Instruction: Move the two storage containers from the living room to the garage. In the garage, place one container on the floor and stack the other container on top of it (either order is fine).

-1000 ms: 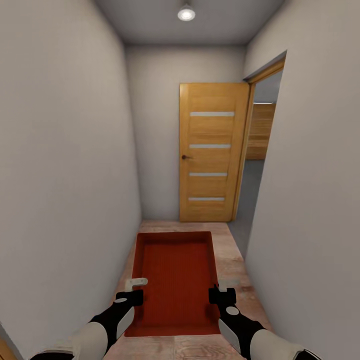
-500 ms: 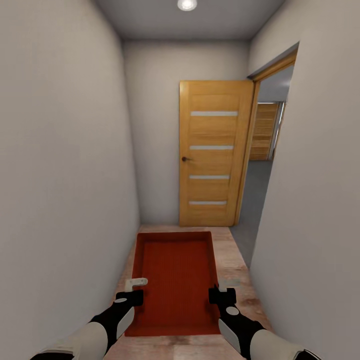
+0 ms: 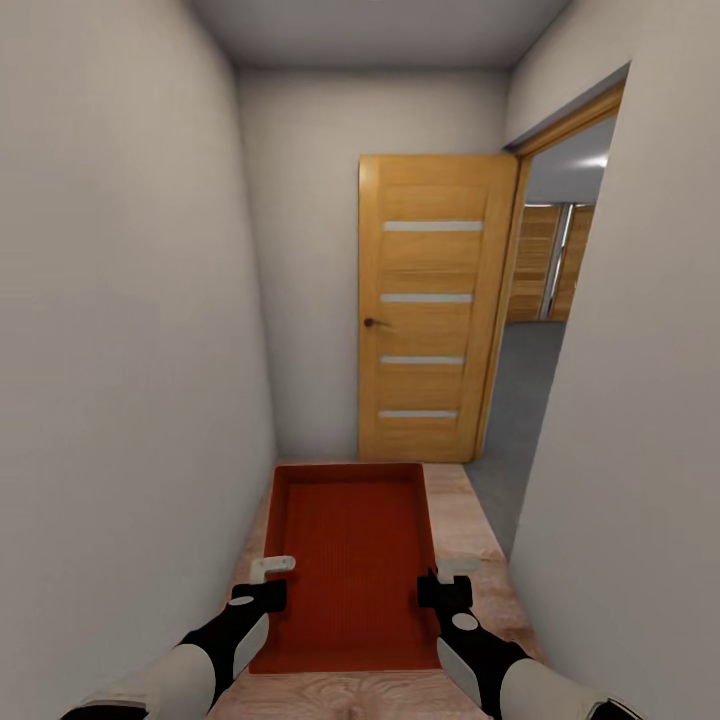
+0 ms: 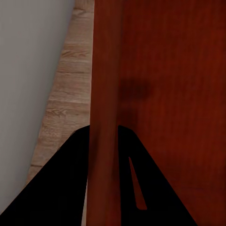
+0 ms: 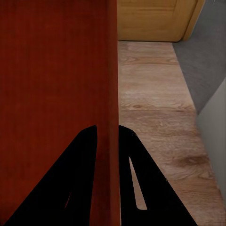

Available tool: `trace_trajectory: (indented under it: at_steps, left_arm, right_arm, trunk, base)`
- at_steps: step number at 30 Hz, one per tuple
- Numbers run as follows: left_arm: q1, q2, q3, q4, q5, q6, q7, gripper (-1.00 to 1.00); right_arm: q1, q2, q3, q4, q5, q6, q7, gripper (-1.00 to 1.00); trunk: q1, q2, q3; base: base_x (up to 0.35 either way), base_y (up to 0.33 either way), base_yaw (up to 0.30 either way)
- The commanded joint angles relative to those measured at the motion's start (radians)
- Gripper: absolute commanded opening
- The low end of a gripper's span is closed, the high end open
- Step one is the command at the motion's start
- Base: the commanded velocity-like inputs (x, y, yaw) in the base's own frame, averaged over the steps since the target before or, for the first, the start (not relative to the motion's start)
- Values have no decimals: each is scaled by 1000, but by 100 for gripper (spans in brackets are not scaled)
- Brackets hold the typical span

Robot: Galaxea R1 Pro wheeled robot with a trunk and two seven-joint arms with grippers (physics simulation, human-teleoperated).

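Camera advancing: door (image 3: 428, 305) and doorway looming larger than before. One storage container (image 3: 350, 560) sitting lower centre of frame, long axis pointing away toward the door. Left gripper (image 3: 266, 580) and right gripper (image 3: 447, 578) each pinching a side wall, one per side.

The light wood plank floor (image 3: 465, 520) ran along the narrow hallway between plain white walls, up to the light-wood door with four frosted strips (image 3: 428, 310). Nothing lay on the planks. Beyond the open doorway at the right the planks gave way to a grey concrete floor (image 3: 520, 400) — dull and mottled — reaching back toward wood-panelled walls.
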Motion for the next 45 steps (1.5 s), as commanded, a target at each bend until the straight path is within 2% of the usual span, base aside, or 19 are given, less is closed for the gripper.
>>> trace_trajectory:
  at_steps: [1,45]
  left_arm:
    - [0,20,14,2,11,1,8,-100]
    - [0,20,14,1,11,1,8,-100]
  right_arm:
    - [-2,0,-7,-4,16,-37,0,-100]
    - [-2,0,-7,-4,17,-38,0,-100]
  trunk:
    - [1,-2,-2]
    - [1,-2,-2]
  base:
    - [325,0,0]
    - [325,0,0]
